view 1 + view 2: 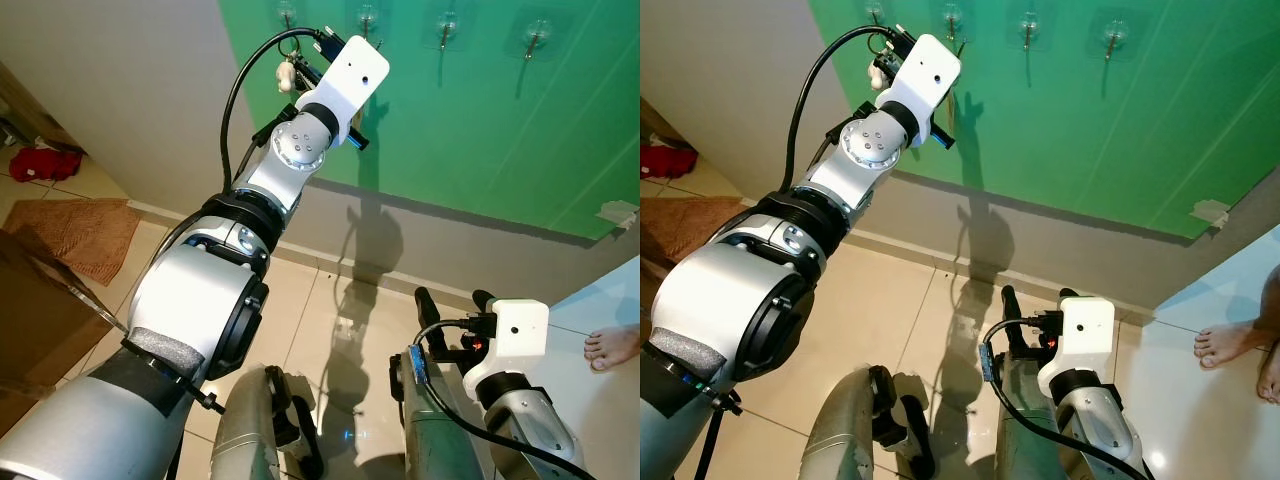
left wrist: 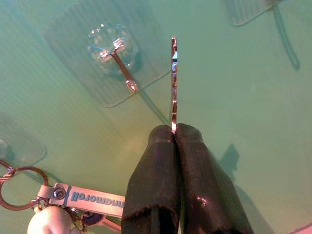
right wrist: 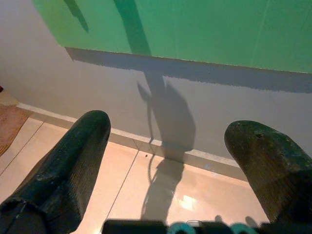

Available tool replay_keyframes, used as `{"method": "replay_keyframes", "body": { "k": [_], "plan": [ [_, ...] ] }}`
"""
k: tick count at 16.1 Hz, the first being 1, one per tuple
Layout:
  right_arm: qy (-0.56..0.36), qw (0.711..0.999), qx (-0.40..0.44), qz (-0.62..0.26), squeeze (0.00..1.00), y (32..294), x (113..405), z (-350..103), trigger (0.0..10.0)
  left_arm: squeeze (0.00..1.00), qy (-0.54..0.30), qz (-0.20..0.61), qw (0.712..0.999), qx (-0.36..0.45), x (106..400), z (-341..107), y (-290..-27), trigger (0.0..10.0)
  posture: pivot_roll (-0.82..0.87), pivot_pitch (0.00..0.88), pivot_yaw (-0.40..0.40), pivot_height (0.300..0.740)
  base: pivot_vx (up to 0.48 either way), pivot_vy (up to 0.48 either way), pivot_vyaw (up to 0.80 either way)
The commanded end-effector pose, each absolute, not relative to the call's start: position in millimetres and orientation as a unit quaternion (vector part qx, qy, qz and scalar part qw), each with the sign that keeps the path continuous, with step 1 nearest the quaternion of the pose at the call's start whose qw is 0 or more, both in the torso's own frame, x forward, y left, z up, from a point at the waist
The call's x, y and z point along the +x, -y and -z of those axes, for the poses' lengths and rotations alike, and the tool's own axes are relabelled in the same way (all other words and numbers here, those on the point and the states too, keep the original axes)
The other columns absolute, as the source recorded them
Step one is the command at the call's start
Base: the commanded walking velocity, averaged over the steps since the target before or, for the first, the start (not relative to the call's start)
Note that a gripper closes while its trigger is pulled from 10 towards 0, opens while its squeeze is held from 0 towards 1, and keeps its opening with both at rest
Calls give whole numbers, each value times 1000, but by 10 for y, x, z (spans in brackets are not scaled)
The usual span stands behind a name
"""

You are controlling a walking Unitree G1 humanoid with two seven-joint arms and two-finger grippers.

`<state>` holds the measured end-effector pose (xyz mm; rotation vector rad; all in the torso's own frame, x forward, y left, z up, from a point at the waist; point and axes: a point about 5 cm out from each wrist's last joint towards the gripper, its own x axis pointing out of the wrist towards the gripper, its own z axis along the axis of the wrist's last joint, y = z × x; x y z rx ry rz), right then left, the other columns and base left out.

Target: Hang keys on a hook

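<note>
A key ring (image 2: 173, 83) is pinched edge-on between the tips of the left gripper (image 2: 174, 130), whose two black fingers (image 2: 156, 170) are pressed together around its base. The ring is pointed straight out beyond the fingertips toward the green wall (image 2: 243, 87). Beside the fingers, another key ring (image 2: 17, 187) with a strap tag (image 2: 83, 197) and a pale round charm (image 2: 51, 222) is seen hanging loose. Just off the held ring's edge, to one side, a metal hook (image 2: 122, 70) on a clear adhesive pad is fixed to the wall; the ring is held near it but apart from it. In the head views the left arm (image 1: 300, 140) is raised to a row of such hooks (image 1: 447, 28) on the green wall.

The right gripper (image 3: 165, 161) is held low with its fingers (image 3: 73, 165) spread wide and nothing between them, over the tiled floor (image 3: 146, 190). A person's bare foot (image 1: 612, 347) is seen on the floor at the right.
</note>
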<state>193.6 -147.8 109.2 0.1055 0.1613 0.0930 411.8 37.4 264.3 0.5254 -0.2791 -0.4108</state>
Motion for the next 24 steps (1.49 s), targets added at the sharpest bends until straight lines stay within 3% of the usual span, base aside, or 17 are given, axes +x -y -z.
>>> {"method": "replay_keyframes", "body": {
  "k": [1,5,9,13,24],
  "plan": [
    [-88,993,56,-48,0,1472,1917,-1071,10000,0,150,208,932,255,4107,-2718,-328,0,-460,242,125,634,0,0,0],
    [-85,994,54,-48,0,1473,1919,-1086,10000,0,163,223,929,245,4074,-2728,-241,0,-466,238,125,634,0,0,0],
    [-88,993,60,-48,0,1461,1926,-1080,10000,0,178,242,922,244,4042,-2757,-166,0,-463,239,126,634,0,-439,0],
    [-83,993,58,-53,0,1458,1944,-1092,10000,0,183,248,920,242,4033,-2770,-154,0,-457,236,128,597,0,-467,0],
    [-80,993,57,-59,0,1447,1987,-1090,10000,0,213,215,924,235,4074,-2987,-288,0,-446,210,127,592,0,0,0]
  ]
}}
